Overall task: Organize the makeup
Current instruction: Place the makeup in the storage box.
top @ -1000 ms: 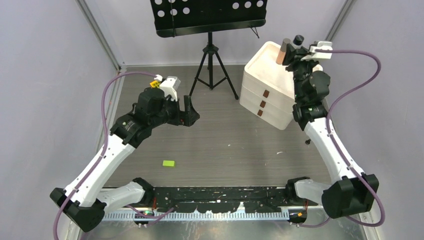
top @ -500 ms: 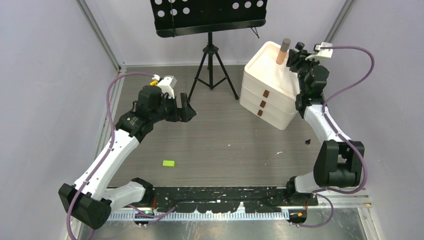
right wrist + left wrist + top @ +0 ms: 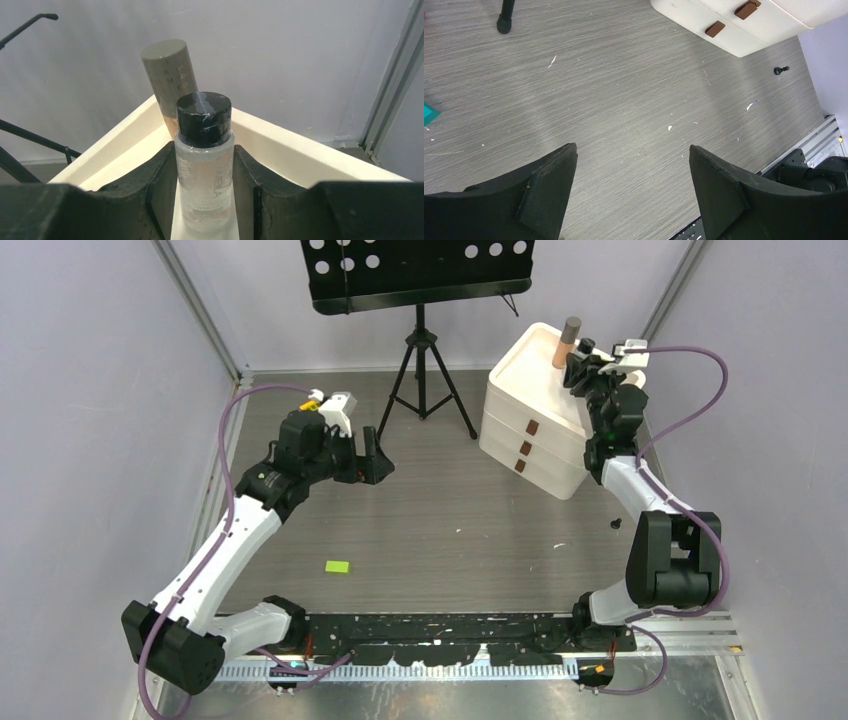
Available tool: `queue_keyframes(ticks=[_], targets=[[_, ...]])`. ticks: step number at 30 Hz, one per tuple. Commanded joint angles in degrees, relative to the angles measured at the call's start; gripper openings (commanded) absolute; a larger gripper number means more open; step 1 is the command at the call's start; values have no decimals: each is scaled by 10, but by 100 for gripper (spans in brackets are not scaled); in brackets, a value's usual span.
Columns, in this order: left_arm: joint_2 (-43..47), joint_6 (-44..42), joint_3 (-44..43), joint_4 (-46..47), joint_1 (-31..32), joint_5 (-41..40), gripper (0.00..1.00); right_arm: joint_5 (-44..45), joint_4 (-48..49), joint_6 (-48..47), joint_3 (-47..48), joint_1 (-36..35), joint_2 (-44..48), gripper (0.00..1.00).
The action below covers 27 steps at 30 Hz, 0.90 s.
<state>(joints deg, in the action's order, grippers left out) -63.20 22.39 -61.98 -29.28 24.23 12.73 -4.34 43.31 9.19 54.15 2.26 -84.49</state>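
Black fingers of the right gripper (image 3: 204,167) clamp a clear bottle (image 3: 204,131), upright with a glossy black cap, at the top tray of the white drawer box (image 3: 292,147). A tan tube (image 3: 169,75) stands at eleven o'clock behind it. The left gripper (image 3: 631,187) hangs spread apart over the grey table (image 3: 624,95).

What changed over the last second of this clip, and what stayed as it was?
The right arm folded its elbow in, carrying the right hand down toward the drawer box, still shut on the black-capped bottle. The left hand, open and empty, shifted a little left. The tan tube on the box top and the green block stayed put.
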Motion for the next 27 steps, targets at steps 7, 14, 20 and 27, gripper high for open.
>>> queue_keyframes(ticks=[7,14,20,27], targets=[[4,-9,7,34,-3,16,84,-24,37,-27,-14,1,13,12],[4,-8,7,35,-3,18,84,-32,26,-40,-20,2,19,28],[4,-7,7,36,-3,19,84,-34,21,-38,-19,1,25,45],[7,-4,7,34,-3,23,84,-35,13,-29,-13,1,39,59]])
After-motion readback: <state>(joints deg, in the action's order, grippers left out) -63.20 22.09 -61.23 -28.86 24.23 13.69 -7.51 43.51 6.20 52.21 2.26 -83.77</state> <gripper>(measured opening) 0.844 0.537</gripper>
